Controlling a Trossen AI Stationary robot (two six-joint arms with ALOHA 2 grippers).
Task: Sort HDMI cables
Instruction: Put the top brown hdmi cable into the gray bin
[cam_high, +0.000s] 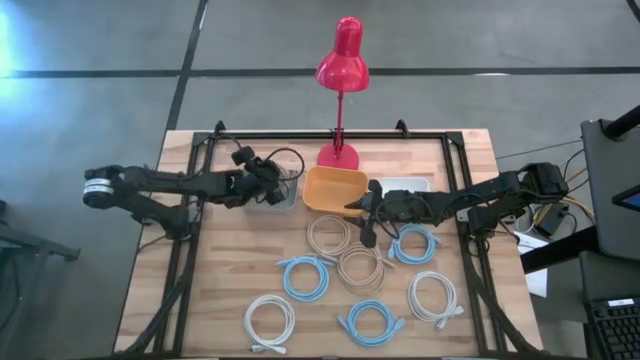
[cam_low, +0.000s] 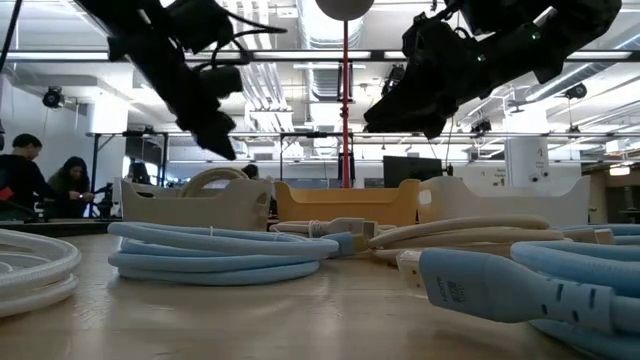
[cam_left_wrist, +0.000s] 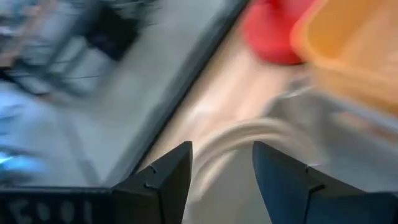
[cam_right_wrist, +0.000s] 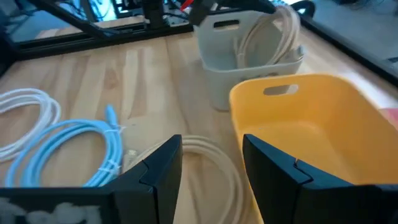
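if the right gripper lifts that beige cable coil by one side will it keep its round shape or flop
The beige cable coil will probably sag somewhat: its thin loops lie loose, and no tie is visible. It looks light for the open right gripper above it. Lying flat on the table, it should slide rather than roll if nudged.

Eight coiled HDMI cables show. Three are light blue coils on the bench (cam_high: 230, 250): one (cam_high: 305, 277), another (cam_high: 413, 244), a third (cam_high: 371, 322). Three are beige-tan coils: two on the bench (cam_high: 328, 235) (cam_high: 361, 268) and one standing in the grey bin (cam_right_wrist: 273, 31). Only two white coils can be counted (cam_high: 270, 320) (cam_high: 433, 297). There are three bins: grey bin (cam_high: 283, 195), yellow bin (cam_high: 335, 190), white bin (cam_high: 405, 185). One red lamp (cam_high: 342, 62). Two robot arms.
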